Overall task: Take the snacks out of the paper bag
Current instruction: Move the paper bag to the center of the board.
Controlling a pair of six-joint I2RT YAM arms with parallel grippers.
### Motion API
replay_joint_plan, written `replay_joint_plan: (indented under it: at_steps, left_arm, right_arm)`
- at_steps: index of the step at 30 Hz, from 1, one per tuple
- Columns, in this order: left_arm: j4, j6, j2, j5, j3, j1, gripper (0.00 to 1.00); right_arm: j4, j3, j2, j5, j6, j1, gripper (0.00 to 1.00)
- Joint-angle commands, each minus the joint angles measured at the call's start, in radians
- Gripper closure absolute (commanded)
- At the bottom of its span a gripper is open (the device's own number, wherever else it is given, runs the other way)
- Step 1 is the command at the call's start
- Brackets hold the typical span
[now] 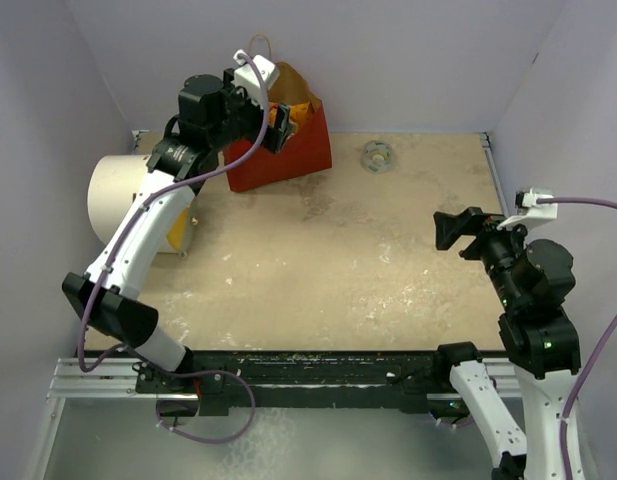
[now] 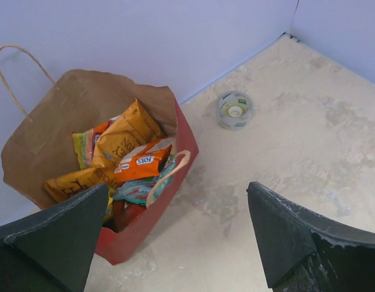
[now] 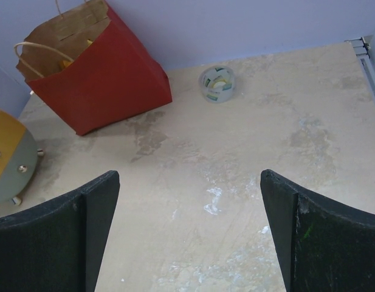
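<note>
Snacks: the snacks (image 2: 123, 158) are sitting packed inside the paper bag (image 2: 154, 213). Orange and yellow packets are lying on top, with teal and red ones showing beneath. None is lying outside the bag.
Paper bag: it is standing upright with its mouth gaping upward, so the packets are reachable from above.
Handles: one loop handle (image 2: 11, 67) is sticking up at the bag's far side. The other (image 2: 169, 176) is drooping inward over the near rim, where it looks likely to snag a reaching finger.
Left gripper: the left gripper (image 2: 178, 185) is hovering above the bag's near rim, jaws spread wide and carrying nothing. It appears to be lining up for a dip into the mouth.
Right gripper: the right gripper (image 3: 188, 173) is hanging well apart from the bag, facing it, jaws likewise wide and empty. It is probably waiting and leaving the other arm room.
Progress: judging by the full bag, the unloading is not yet starting.
Tape roll: a tape roll (image 2: 234, 110) is lying flat to the bag's right, near it but apart.
Drum: a white drum (image 1: 123, 200) is resting on its side to the bag's left.
Table: the pale table (image 1: 388, 290) is showing blotches and white scuffs. The bare stretch in front of the bag is offering space for setting packets down.
Room: lilac walls (image 1: 408, 60) are closing in behind and on both sides, with the bag standing close to the rear one.
</note>
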Motion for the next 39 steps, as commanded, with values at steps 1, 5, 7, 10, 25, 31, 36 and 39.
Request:
replay_joint_plan:
  at_steps: [1,5,7,10,25,31,36,39]
  left_arm:
    - [0.054,0.155,0.049,0.063,0.053,0.025,0.01]
    - [0.028,0.199,0.144,0.046,0.095,0.034,0.01]
    - [0.019,0.225,0.195,0.035,0.115,0.033,0.01]
    - [0.009,0.234,0.246,0.019,0.142,0.034,0.08]
    - [0.045,0.151,0.127,0.132,0.061,0.034,1.00]
    - [0.026,0.081,0.044,0.190,0.025,0.032,1.00]
    - [-0.011,-0.008,-0.044,0.280,-0.034,0.022,1.00]
    - [-0.021,-0.089,-0.109,0.335,-0.105,0.009,1.00]
  right_arm:
    - [-0.011,0.055,-0.011,-0.003,-0.024,0.007,0.00]
    - [-0.017,0.070,-0.020,-0.002,-0.023,0.007,0.00]
    - [-0.019,0.072,-0.028,0.003,-0.023,0.007,0.00]
    - [-0.027,0.068,-0.035,0.007,-0.025,0.007,0.00]
    - [-0.004,0.011,-0.035,-0.018,0.010,0.007,0.00]
    - [0.043,0.007,0.003,-0.055,0.020,0.007,0.00]
    - [0.070,0.001,0.045,-0.188,0.032,0.007,0.00]
    - [0.104,-0.026,0.075,-0.295,0.058,0.007,0.00]
